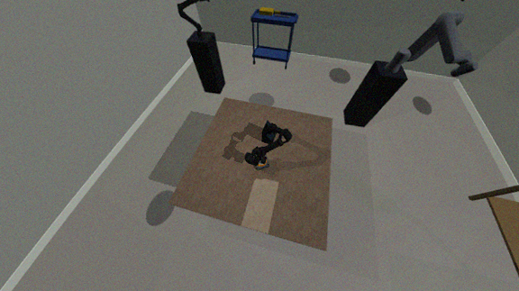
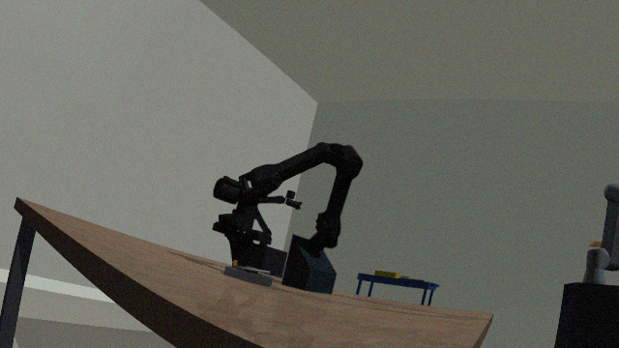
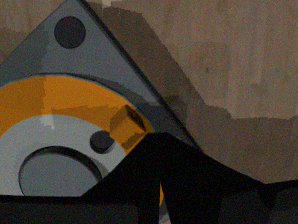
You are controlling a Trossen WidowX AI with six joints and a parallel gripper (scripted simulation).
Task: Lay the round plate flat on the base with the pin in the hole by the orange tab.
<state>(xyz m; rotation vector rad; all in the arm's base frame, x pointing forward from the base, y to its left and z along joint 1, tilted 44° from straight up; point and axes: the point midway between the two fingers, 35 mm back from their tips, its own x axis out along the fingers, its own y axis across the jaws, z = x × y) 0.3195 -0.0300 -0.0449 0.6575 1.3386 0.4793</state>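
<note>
The round plate [image 3: 50, 95] [image 1: 263, 165] has an orange rim and a grey middle. It sits around the grey post [image 3: 60, 175] on the grey base [image 3: 95, 57] [image 2: 247, 276]. Its orange tab [image 3: 121, 129] [image 2: 235, 263] stands up at the rim, with a dark round hole [image 3: 101, 142] beside it. I cannot make out the pin, nor whether the plate lies fully flat. My gripper [image 3: 157, 143] is shut with nothing between its fingers. Its tips are right beside the tab's lower right side in the wrist view; contact cannot be told. The fingers hide the plate's lower right part.
A dark round spot [image 3: 70, 32] marks the base's corner. The base rests on the wooden table [image 1: 301, 202] [image 2: 145, 256], close in front of the arm's mount [image 2: 309, 271]. A blue cart [image 1: 274, 17] and other arms on black pedestals stand beyond the table.
</note>
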